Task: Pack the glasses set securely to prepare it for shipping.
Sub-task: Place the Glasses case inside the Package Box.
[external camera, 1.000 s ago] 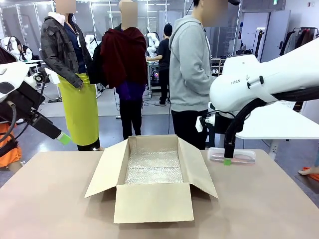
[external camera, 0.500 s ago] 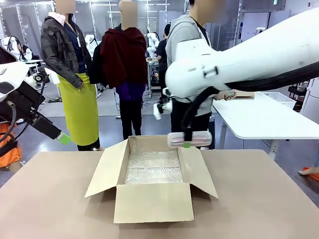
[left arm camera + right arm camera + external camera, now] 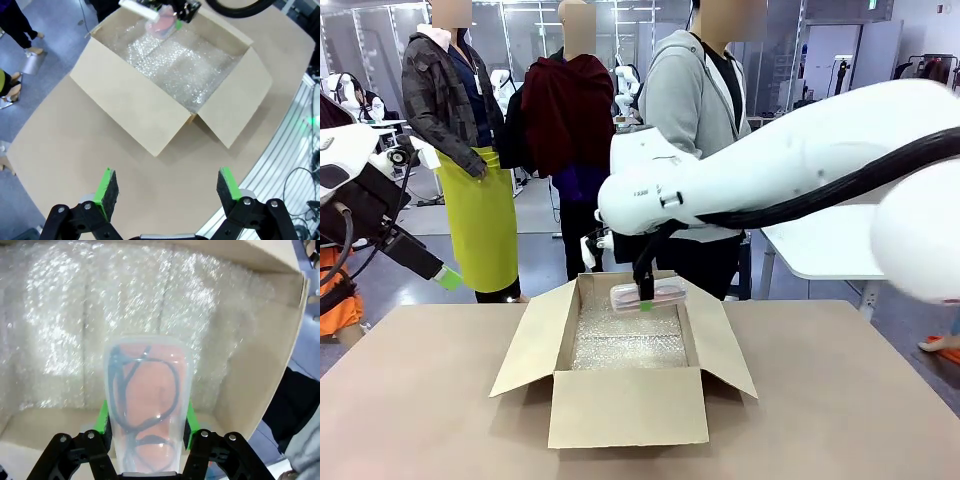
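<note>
A pale pink glasses case (image 3: 648,295) with a clear lid hangs over the far part of the open cardboard box (image 3: 627,405), with my right gripper (image 3: 644,301) shut on it. The right wrist view shows the case (image 3: 146,405) lengthwise between the green pads (image 3: 103,420), dark glasses visible through its lid, bubble wrap (image 3: 100,315) below. From the left wrist view the case (image 3: 159,22) sits above the box's far side. My left gripper (image 3: 167,187) stands open and holds nothing, high over the table's left edge; it shows at the left (image 3: 445,278) in the front view.
The box's flaps (image 3: 530,340) spread outward on the brown table (image 3: 420,420). A person in a grey hoodie (image 3: 700,100) stands at the far side behind the box. A white table (image 3: 820,245) stands at the right.
My right arm has carried the pink case from the table's right side leftward to above the box. The left arm has stayed still.
</note>
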`<move>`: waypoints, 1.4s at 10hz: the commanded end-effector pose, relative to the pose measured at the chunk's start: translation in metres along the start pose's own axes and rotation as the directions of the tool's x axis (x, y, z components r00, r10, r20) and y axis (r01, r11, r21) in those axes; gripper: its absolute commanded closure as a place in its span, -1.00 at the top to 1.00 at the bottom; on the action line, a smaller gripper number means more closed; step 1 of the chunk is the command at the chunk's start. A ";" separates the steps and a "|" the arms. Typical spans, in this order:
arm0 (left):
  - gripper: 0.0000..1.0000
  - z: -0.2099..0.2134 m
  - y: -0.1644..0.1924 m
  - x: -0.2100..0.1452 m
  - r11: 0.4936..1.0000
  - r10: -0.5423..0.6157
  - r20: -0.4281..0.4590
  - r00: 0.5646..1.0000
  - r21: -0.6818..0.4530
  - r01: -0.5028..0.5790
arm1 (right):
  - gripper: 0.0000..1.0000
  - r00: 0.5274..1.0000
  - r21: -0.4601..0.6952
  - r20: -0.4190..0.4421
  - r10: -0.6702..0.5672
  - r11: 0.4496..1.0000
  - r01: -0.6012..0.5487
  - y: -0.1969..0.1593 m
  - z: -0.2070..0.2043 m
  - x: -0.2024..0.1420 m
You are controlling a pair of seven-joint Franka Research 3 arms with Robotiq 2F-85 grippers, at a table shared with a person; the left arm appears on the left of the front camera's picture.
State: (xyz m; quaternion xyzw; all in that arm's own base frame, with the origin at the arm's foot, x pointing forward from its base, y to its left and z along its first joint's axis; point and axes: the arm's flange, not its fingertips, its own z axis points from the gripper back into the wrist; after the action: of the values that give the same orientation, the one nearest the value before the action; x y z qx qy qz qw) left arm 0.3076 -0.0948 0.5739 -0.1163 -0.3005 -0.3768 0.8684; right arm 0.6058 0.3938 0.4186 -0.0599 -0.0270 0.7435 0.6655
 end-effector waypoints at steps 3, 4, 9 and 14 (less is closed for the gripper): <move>1.00 0.000 0.001 0.000 1.000 -0.011 0.019 1.000 0.001 0.011 | 0.27 0.999 0.012 0.045 -0.008 1.000 0.007 -0.044 -0.035 0.022; 1.00 0.000 0.001 0.000 1.000 -0.011 0.019 1.000 0.001 0.011 | 0.27 0.998 -0.011 0.053 -0.041 0.999 0.041 -0.049 -0.050 0.019; 1.00 0.000 0.001 0.000 1.000 -0.011 0.019 1.000 0.001 0.011 | 0.27 0.994 0.065 0.089 -0.062 0.996 0.057 -0.061 -0.081 0.010; 1.00 0.000 0.001 0.000 1.000 -0.011 0.019 1.000 0.001 0.011 | 0.62 0.991 0.106 0.113 -0.070 0.993 0.058 -0.061 -0.088 0.006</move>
State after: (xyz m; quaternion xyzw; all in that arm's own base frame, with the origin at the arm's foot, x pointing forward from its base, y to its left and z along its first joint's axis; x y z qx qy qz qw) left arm 0.3077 -0.0948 0.5738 -0.1162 -0.3003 -0.3768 0.8685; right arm 0.6703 0.3949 0.3303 0.0046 -0.0316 0.7146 0.6988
